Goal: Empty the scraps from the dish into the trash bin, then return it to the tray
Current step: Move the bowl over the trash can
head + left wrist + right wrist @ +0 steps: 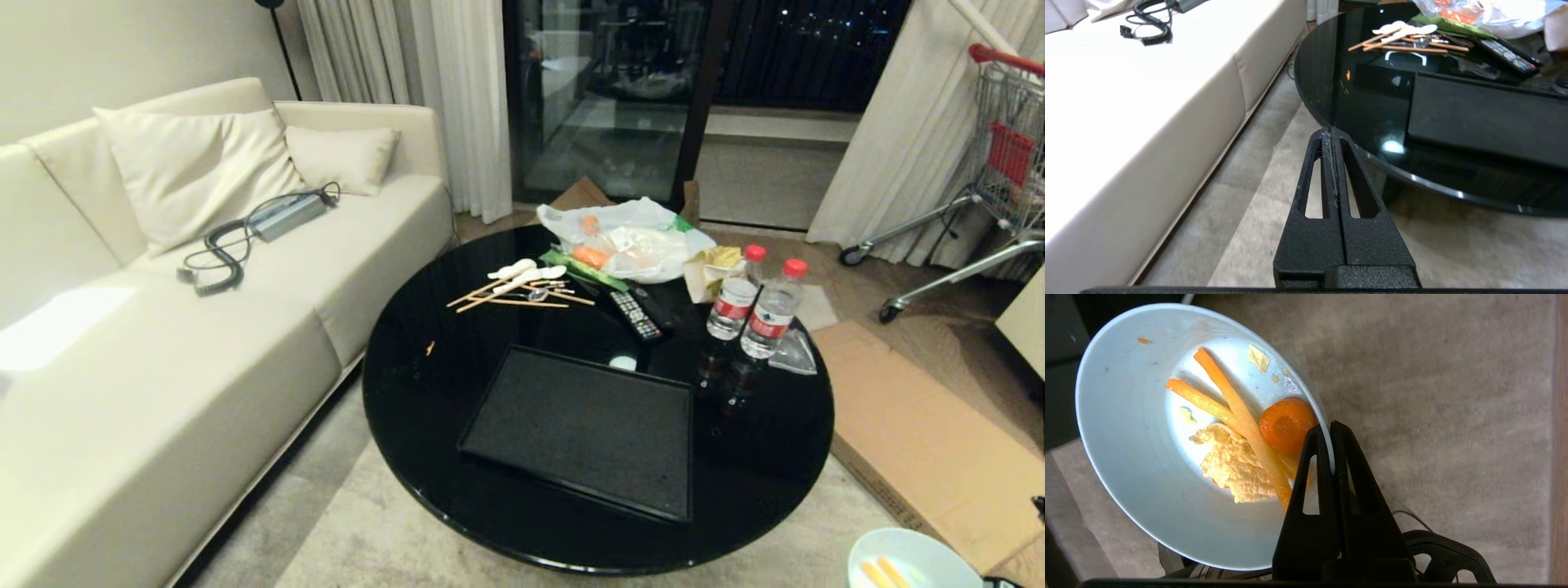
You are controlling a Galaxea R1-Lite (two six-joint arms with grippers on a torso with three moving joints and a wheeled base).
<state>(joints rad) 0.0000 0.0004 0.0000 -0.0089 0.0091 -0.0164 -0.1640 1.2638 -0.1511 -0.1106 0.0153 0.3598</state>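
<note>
My right gripper (1327, 430) is shut on the rim of the dish (1126, 428), a pale bluish-white bowl held over the grey carpet. The scraps (1241, 437) lie inside it: a round carrot slice, orange strips and a crinkled pale yellow piece. In the head view the dish (910, 559) shows at the lower right corner, off the table. The black tray (584, 429) lies empty on the round black table (424, 392). My left gripper (1332, 132) is shut on nothing, hanging by the table's near left edge. The trash bin is out of view.
Two water bottles (751, 306), a remote (635, 314), chopsticks and spoons (514, 290) and a plastic bag of vegetables (629, 241) crowd the table's far half. A cream sofa (163, 327) stands left, flat cardboard (922, 441) lies right, and a shopping cart (996, 155) stands far right.
</note>
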